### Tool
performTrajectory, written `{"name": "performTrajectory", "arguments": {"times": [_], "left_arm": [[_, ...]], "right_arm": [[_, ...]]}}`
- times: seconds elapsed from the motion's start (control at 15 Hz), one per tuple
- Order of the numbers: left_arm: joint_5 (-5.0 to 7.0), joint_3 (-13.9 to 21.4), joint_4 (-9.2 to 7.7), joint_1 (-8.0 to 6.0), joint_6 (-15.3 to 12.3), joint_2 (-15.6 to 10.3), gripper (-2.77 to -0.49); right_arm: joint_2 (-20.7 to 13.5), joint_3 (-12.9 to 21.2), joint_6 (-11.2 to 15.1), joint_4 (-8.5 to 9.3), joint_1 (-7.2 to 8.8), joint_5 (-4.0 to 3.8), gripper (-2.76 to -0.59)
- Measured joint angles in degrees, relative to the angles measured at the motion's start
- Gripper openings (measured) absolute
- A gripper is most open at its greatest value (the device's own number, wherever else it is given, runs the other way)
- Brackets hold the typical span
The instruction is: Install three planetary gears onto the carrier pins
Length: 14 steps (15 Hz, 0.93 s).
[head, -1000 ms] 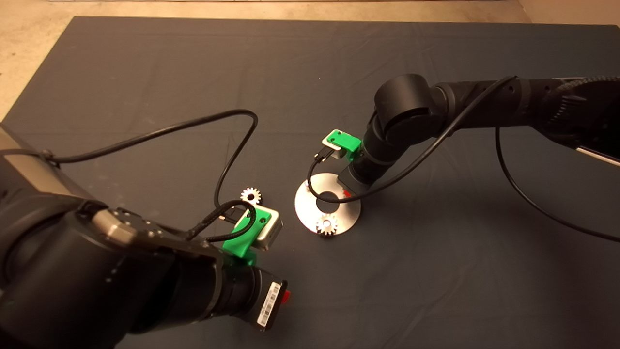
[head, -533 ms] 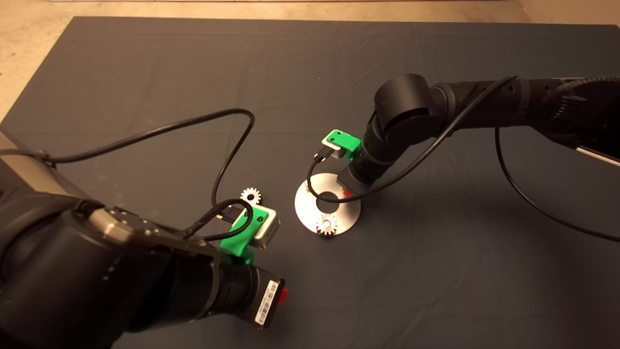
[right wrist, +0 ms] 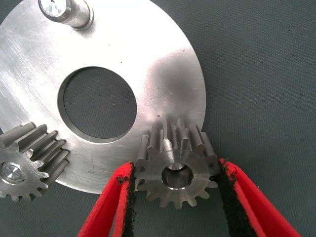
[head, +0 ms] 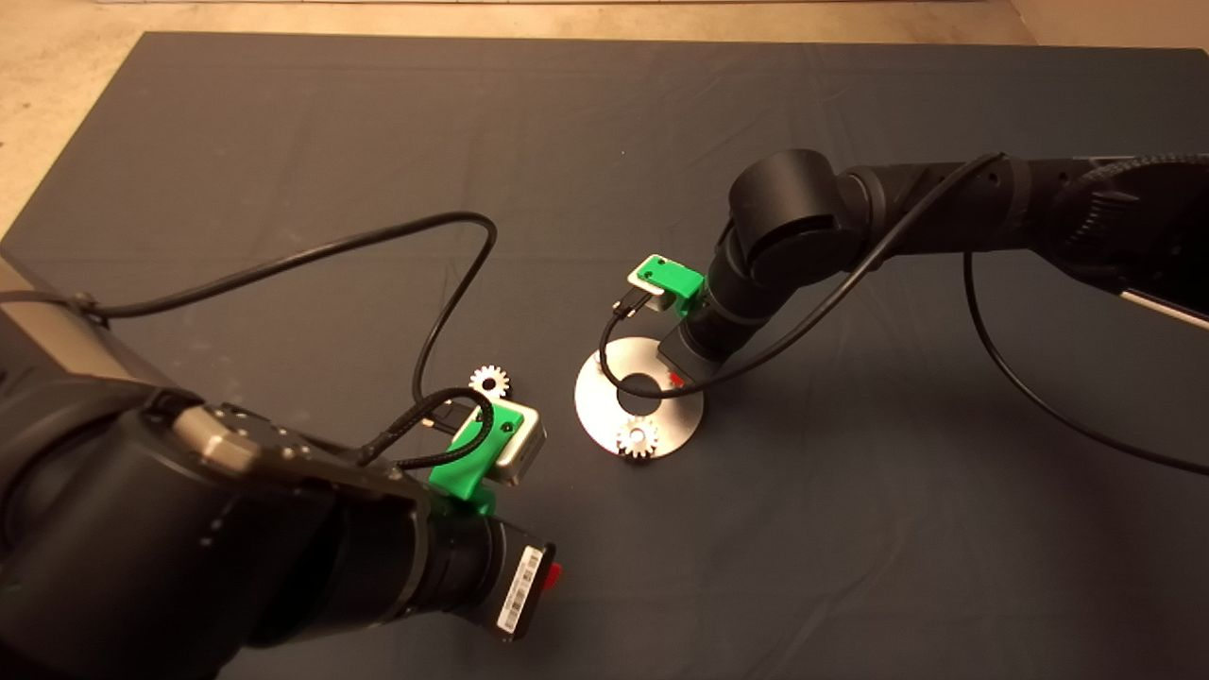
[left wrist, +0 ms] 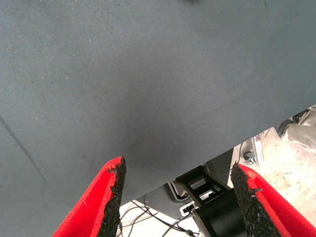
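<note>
Right tool over disc, fingers loosely around gear, small gaps each side. Left tool wide open, holding nothing, above mat.

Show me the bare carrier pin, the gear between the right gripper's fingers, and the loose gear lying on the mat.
Bare carrier pin [right wrist: 65, 12]: right wrist view, on its shiny top.
Gear between the right gripper's fingers [right wrist: 177, 170]: right wrist view, on its top face beside the bore.
Loose gear [head: 489, 381]: head view, on its toothed ring.
</note>
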Motion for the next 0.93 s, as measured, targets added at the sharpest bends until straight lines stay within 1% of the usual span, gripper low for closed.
{"name": "performTrajectory", "arguments": {"times": [0.2,0.27,0.33,0.53,0.6,0.93], "left_arm": [[0.0,0.0,0.01,0.01,0.0,-0.27,-1.79],[-0.03,0.0,0.01,0.02,0.0,-0.27,-1.79],[-0.03,0.0,0.0,0.02,0.0,-0.27,-1.79],[-0.03,0.0,0.0,0.0,0.0,-0.27,-1.79],[-0.03,0.0,0.0,0.01,0.0,-0.27,-1.79],[-0.07,0.0,0.02,0.0,0.0,-0.28,-1.79]], "right_arm": [[0.0,0.0,-0.02,0.0,0.0,-0.02,-2.27],[0.01,0.0,-0.02,-0.01,0.01,-0.16,-2.18],[0.0,0.0,0.0,-0.02,0.02,-0.27,-2.18],[0.0,0.0,-0.02,-0.04,0.02,-0.38,-2.04],[0.01,0.0,-0.02,-0.03,0.02,-0.38,-1.93],[0.0,0.02,-0.01,-0.02,0.02,-0.38,-1.6]]}}
